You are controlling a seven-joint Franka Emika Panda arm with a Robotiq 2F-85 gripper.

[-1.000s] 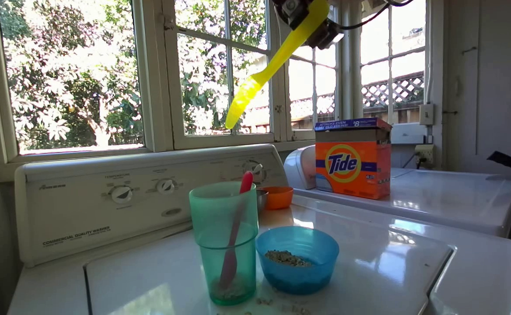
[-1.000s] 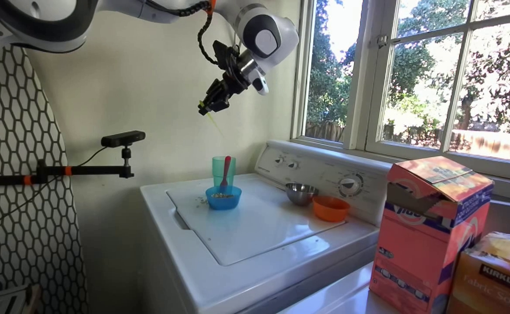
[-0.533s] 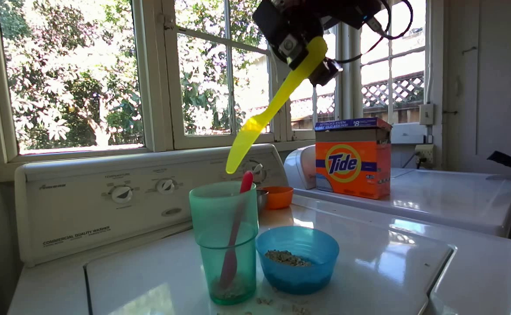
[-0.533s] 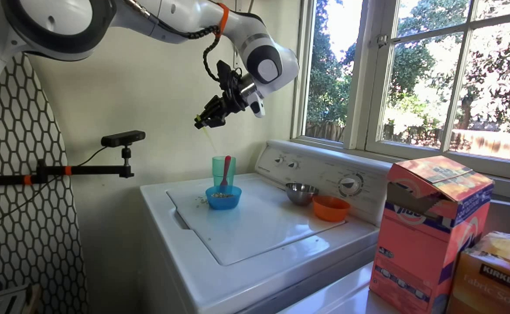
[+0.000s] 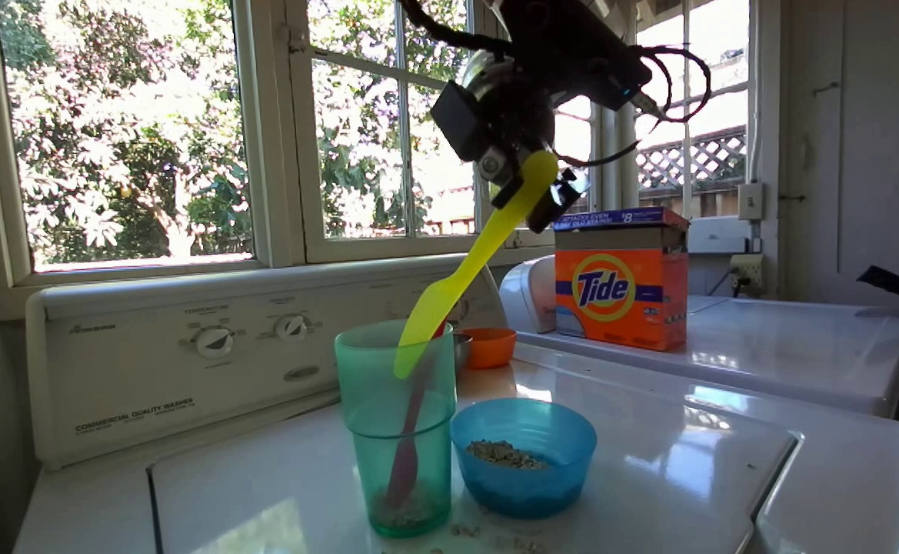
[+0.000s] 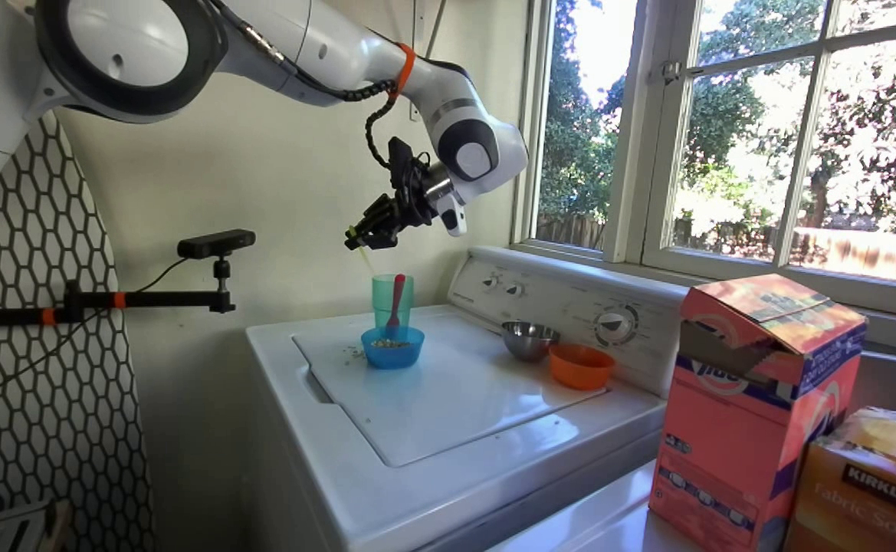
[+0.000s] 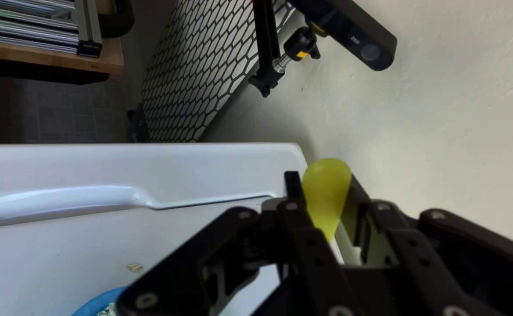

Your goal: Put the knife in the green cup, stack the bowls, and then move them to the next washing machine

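- Knife (image 5: 474,258) is grasped by its handle between the fingers (image 5: 551,211); blade slanted down from them, tip overlapping the upper part of the green cup (image 5: 372,419). Whether it's inside the rim or in front can't be told.
- Pink utensil (image 5: 411,419) leaned in the cup, below the fingers; its top is partly covered by the blade.
- Blade is blocked by the fingers in wrist view; only the rounded handle end is shown, blurred, at the fingertips.
- Blue bowl (image 5: 526,492) also below the fingers, just beside the cup; mostly cut off in wrist view.
- Arm (image 6: 356,54) held above the cup, cut off at the frame edge; wrist (image 6: 467,149) folded back, gripper (image 5: 527,201) angled down.
- Orange bowl (image 6: 582,374) and steel bowl (image 6: 529,343) placed side by side, lower than the fingers, well apart from them. Steel bowl mostly hidden by the cup in an exterior view.
- Camera (image 7: 348,26) seen past the fingertips in wrist view; ZED label can be read there.
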